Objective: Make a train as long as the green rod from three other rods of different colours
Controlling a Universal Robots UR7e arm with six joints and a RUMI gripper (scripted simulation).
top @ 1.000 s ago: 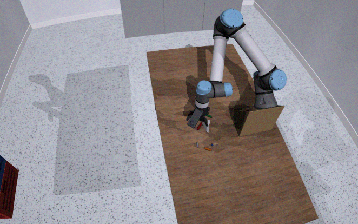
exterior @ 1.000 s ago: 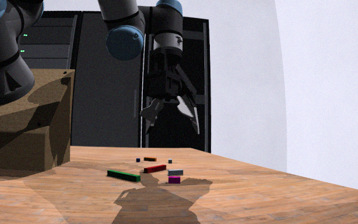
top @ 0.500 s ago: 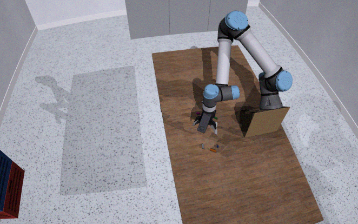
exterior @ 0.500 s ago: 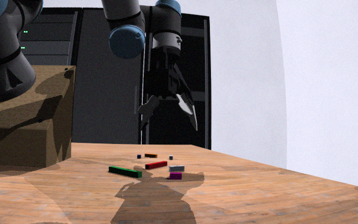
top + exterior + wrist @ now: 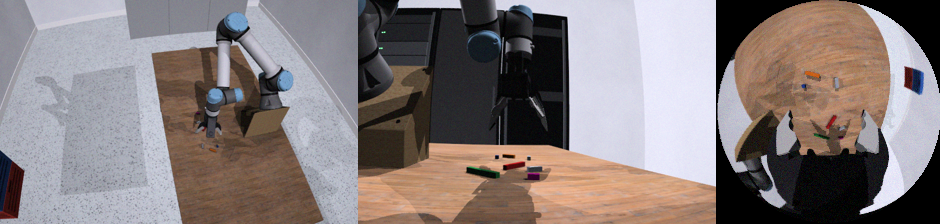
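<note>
A wooden counter (image 5: 601, 189) is standing on a speckled floor, with a dark cabinet behind it. Over the counter the tool (image 5: 518, 119) is hanging high above the rods, pointing down, with its fingers spread wide and gripping nothing. Below it the rods are lying flat and apart from each other. The green rod (image 5: 483, 172) is lying nearest to the exterior camera on the left, and the red rod (image 5: 514, 165) is lying just behind it. A grey rod (image 5: 534, 169) and a magenta rod (image 5: 533, 176) are lying to the right, close together. Farther back, the orange rod (image 5: 508, 156) is lying between a blue cube (image 5: 497, 157) and a second small grey piece (image 5: 529, 158).
</note>
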